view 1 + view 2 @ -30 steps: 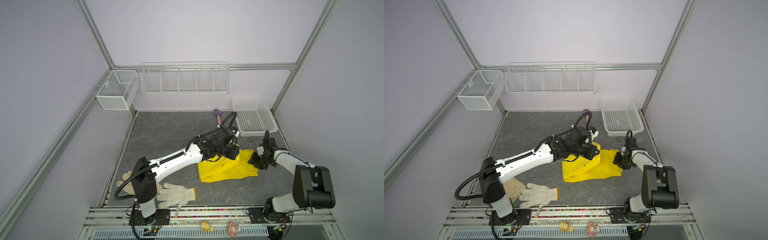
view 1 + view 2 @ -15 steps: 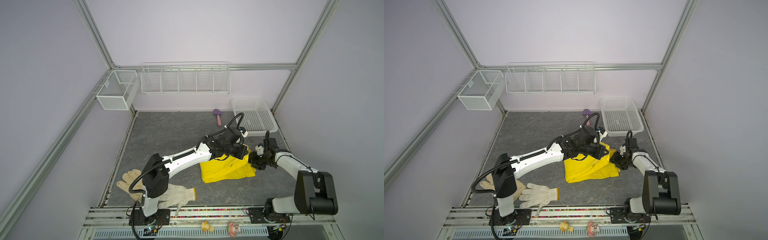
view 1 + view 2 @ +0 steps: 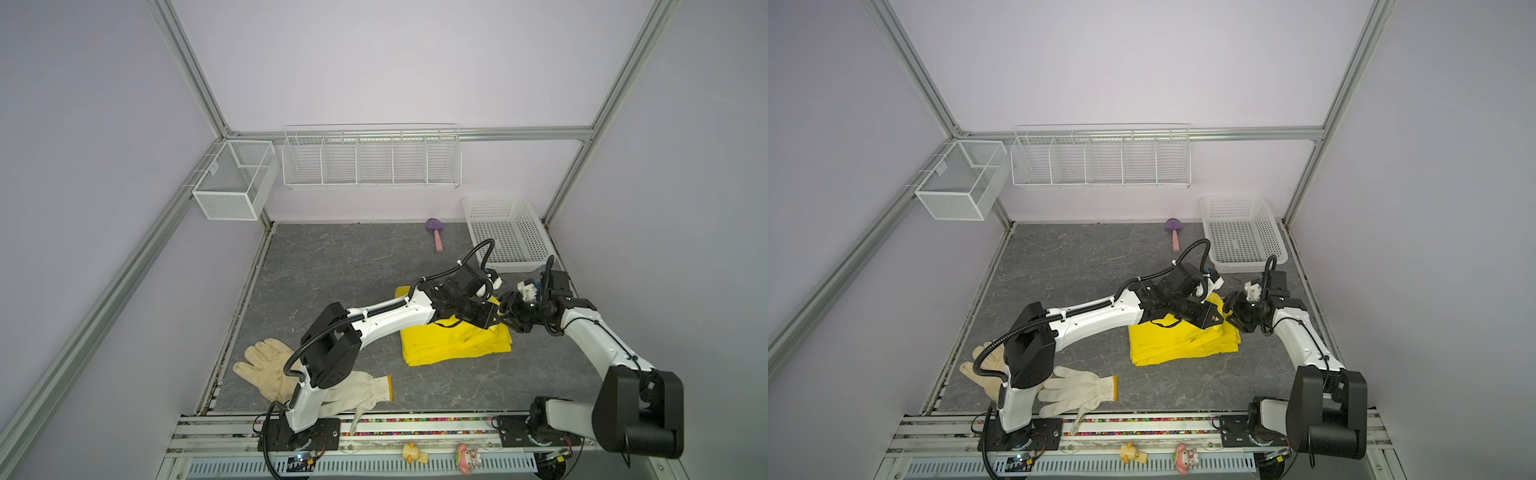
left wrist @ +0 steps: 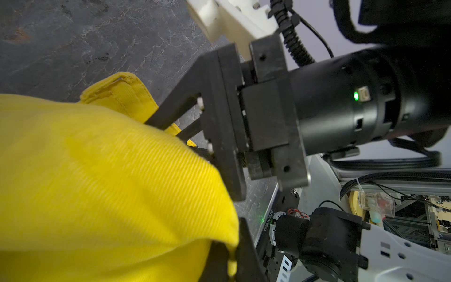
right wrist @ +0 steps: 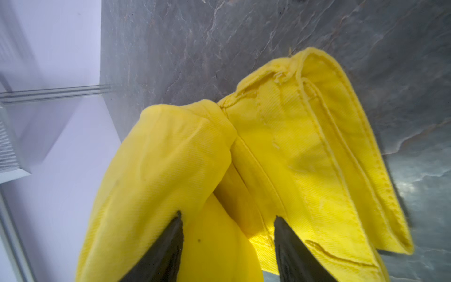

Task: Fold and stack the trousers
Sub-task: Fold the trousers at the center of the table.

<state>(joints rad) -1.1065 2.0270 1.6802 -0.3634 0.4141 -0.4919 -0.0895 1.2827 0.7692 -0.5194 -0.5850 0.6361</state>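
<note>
The bright yellow trousers (image 3: 453, 345) lie folded in a thick pile on the grey floor at the right, in both top views (image 3: 1179, 345). My left gripper (image 3: 495, 322) reaches across the pile to its right end, shut on an edge of the cloth; the left wrist view shows the yellow cloth (image 4: 97, 171) pinched between the jaws of that gripper (image 4: 233, 256). My right gripper (image 3: 508, 315) faces it nose to nose. In the right wrist view this gripper (image 5: 228, 227) is open, its jaws apart with trousers cloth (image 5: 292, 146) bulging between them.
A white plastic basket (image 3: 536, 232) stands at the back right, with a purple and pink brush (image 3: 435, 235) beside it. A cream leather glove (image 3: 262, 365) and a knitted glove (image 3: 365, 390) lie near the left arm's base. A wire rack (image 3: 370, 162) and a mesh box (image 3: 232, 183) hang on the walls.
The left arm has swung right, carrying the cloth edge across the pile up to the right gripper. The right gripper's jaws have spread wider and it has shifted slightly back.
</note>
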